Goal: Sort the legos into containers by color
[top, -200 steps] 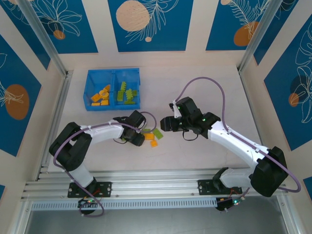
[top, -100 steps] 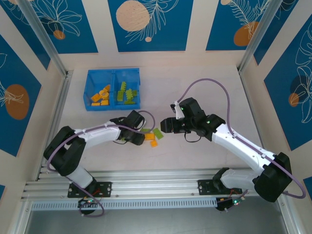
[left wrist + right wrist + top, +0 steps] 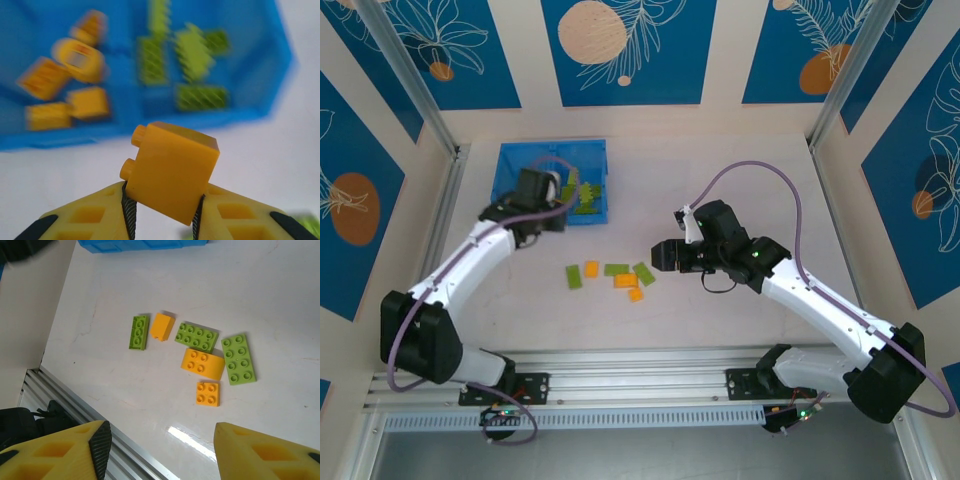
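left hand [image 3: 162,212] pinches a glossy, studded orange lego [image 3: 170,167]; right hand [image 3: 159,450] gapes wide.

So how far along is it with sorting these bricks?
More than halfway, I'd judge. The blue bin already holds orange bricks in one compartment and green bricks in the other. In hand: the left gripper is shut on an orange brick by the bin. Left: six loose bricks on the table, three green, three orange, with the right gripper open above them.
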